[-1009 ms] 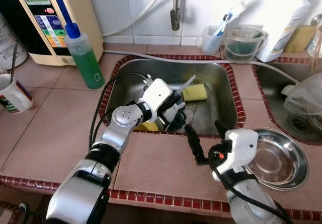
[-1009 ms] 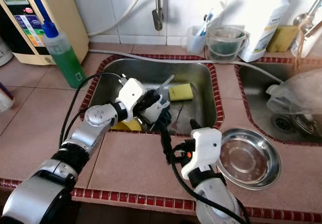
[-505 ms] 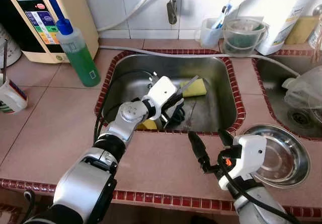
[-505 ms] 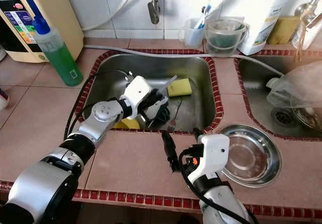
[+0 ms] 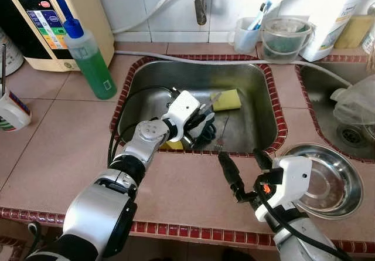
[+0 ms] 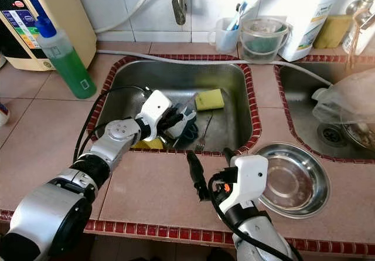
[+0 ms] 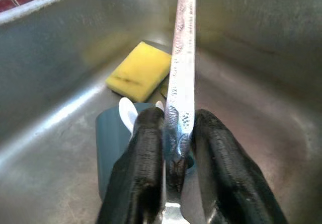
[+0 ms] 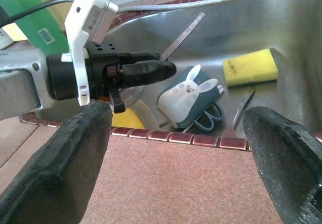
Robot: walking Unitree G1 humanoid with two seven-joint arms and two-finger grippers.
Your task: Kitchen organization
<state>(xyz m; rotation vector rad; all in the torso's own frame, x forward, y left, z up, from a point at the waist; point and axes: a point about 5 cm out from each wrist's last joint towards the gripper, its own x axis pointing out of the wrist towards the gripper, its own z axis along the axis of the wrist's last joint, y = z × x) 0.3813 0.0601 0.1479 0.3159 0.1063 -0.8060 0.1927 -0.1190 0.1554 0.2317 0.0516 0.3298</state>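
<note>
lower in the sink (image 5: 266,85) than a moment ago, the left gripper (image 7: 176,153) stays clamped on a metal utensil handle (image 7: 183,68), its fingers (image 7: 143,168) closed tight around it. just beneath it lies a teal rabbit mug (image 8: 190,97); a yellow sponge (image 5: 226,100) sits beyond. the right gripper (image 5: 241,167) hovers over the counter nearby, fingers spread wide, holding nothing.

Utensil, mug and sponge in the sink

A flat metal utensil (image 7: 182,73) stood pinched upright; a teal rabbit mug (image 8: 189,96) lay sideways; a yellow sponge (image 5: 226,100) lay beyond.
</note>
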